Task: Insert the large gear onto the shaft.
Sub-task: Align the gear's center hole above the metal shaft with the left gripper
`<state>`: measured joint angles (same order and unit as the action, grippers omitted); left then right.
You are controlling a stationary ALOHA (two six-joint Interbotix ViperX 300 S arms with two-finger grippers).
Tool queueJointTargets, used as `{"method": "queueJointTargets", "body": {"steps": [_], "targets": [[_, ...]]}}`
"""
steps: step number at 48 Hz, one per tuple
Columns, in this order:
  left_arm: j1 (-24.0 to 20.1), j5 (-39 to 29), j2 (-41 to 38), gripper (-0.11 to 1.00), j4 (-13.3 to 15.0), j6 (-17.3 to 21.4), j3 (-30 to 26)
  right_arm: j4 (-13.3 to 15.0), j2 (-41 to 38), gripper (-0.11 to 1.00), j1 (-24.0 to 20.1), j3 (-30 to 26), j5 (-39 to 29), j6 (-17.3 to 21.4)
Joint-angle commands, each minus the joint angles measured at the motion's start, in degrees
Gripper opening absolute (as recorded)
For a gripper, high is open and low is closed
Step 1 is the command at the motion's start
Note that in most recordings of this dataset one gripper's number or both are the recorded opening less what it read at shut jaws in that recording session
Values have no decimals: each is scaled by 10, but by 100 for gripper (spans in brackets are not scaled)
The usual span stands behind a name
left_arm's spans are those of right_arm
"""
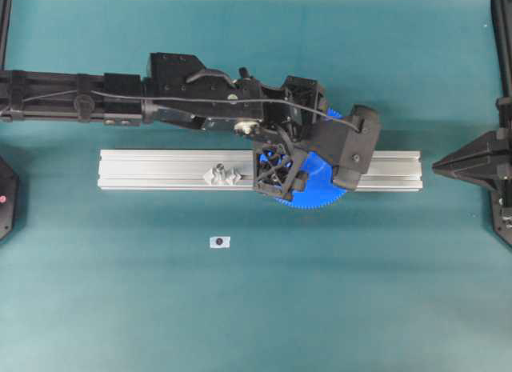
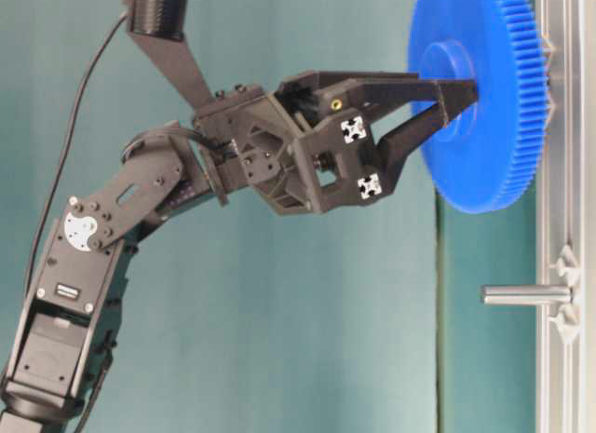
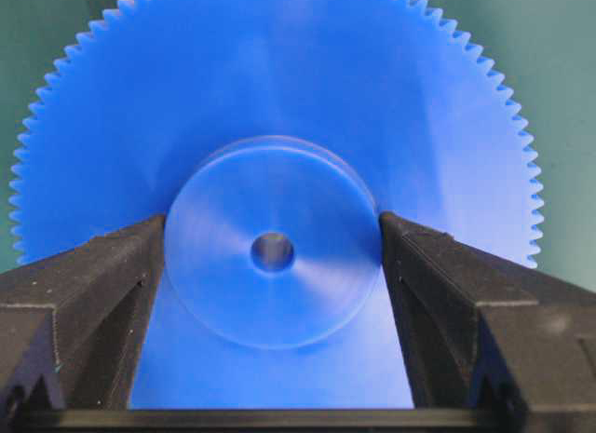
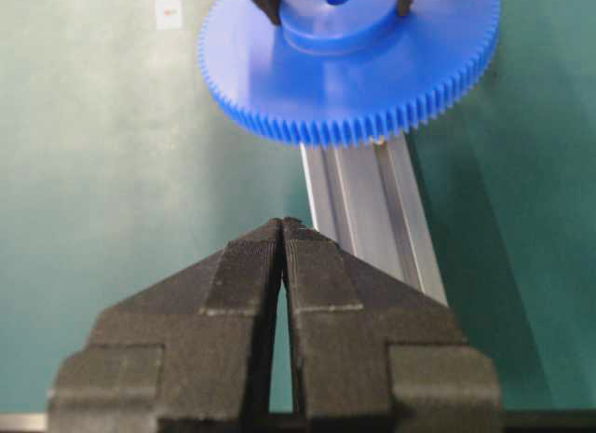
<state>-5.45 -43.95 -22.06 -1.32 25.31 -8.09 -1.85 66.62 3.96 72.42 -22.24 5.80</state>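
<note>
Over the right half of the long aluminium rail [image 1: 160, 170], which lies left to right across the middle of the green table [image 1: 256, 308], the left gripper [image 3: 272, 251] holds the large gear [image 1: 316, 192]. Its two black fingers [image 3: 102, 284] stand wide apart and press on opposite sides of the gear's raised round hub, as the left wrist view shows, with the small centre hole in plain sight between them. The gear's flat face is turned toward the rail; in the table-level view the gear [image 2: 484, 98] sits just off the rail with its toothed rim near the metal. A shaft [image 2: 526, 294] stands clear on the rail in that view, apart from the gear, with a clear faceted mount at its foot. From overhead that mount [image 1: 222, 176] sits on the rail just left of the gripper. The pictures do not show whether the gear has met a pin beneath it. At the right edge of the table the right gripper [image 4: 282, 230] rests with its jaws pressed together, empty. A small white tag [image 1: 219, 242] lies on the table nearer than the rail.
</note>
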Motion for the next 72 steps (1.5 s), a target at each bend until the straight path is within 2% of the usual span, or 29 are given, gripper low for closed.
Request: {"method": "queueJointTargets", "body": {"steps": [1, 22, 34, 50, 72], "targets": [[-10, 3, 12, 79, -2, 0, -22, 1, -4, 9, 1, -5, 4, 4], [-33, 3, 2, 79, -3, 11, -25, 1, -1, 9, 3, -4, 4, 4], [-33, -4, -10, 79, -2, 15, -49, 1, -1, 9, 3, -2, 6, 4], [-27, -80, -17, 79, -2, 11, -70, 1, -1, 10, 4, 1, 6, 4], [-26, -87, -40, 79, -2, -1, -97, 1, 0, 10, 7, 3, 6, 4]]}}
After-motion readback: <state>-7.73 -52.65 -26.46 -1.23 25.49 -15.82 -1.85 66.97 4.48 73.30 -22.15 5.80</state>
